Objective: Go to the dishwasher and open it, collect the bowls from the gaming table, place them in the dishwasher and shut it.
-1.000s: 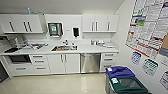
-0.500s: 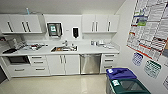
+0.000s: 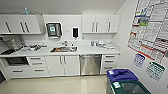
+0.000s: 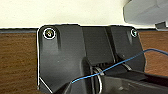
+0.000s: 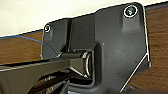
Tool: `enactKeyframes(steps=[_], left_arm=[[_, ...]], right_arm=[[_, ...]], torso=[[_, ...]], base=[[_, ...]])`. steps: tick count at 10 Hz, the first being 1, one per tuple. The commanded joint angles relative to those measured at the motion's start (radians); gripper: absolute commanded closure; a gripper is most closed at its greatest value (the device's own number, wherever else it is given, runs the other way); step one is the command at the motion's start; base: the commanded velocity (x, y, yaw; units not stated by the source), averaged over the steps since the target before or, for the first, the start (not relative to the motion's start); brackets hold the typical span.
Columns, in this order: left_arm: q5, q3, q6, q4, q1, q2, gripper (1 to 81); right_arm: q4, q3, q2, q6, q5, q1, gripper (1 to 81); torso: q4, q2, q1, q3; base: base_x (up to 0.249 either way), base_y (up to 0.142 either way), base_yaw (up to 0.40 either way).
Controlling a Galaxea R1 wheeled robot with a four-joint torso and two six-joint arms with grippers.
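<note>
1. In both wrist views the robot's dark plate and jointed bar cover the gripper area, so I cannot tell how either gripper stands or whether it holds anything. Behind the plates are brown wood-grain surfaces and a pale wall above.
2. The dishwasher (image 3: 90, 64) sits under the counter (image 3: 95, 50), its steel door shut, right of centre in the head view.
3. White double doors (image 3: 63, 65) stand just left of it, below the sink (image 3: 64, 49); a drawer stack (image 3: 109, 63) stands just right of it.
4. Further left are more drawers (image 3: 37, 65) and a dark oven (image 3: 15, 60).
5. Wall cabinets (image 3: 100, 23) hang above, with a towel dispenser (image 3: 53, 29) and a soap dispenser (image 3: 75, 32) between them.
6. Small items lie on the counter at both ends, too blurred to name.
7. Two bins stand at the right wall, near the camera: a blue-lidded bin (image 3: 121, 75) and a green-lidded bin (image 3: 130, 88), beside posters (image 3: 150, 27).
8. Pale floor (image 3: 57, 85) lies open between the camera and the dishwasher.
</note>
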Motion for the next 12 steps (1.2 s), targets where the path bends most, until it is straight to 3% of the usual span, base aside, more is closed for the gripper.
enactKeyframes(steps=[1, 12], left_arm=[[0.054, 0.005, -0.002, 0.005, -0.046, -0.014, 1.0], [0.051, 0.005, -0.002, -0.002, -0.043, -0.017, 1.0]], right_arm=[[-0.004, 0.008, -0.017, -0.003, -0.064, 0.044, 1.0], [-0.004, 0.008, -0.017, -0.003, -0.064, 0.041, 1.0]], torso=[[0.0, 0.0, 0.0, 0.0], [0.0, -0.001, -0.002, 0.0]], base=[[0.086, 0.0, 0.0], [0.091, 0.0, 0.0]])
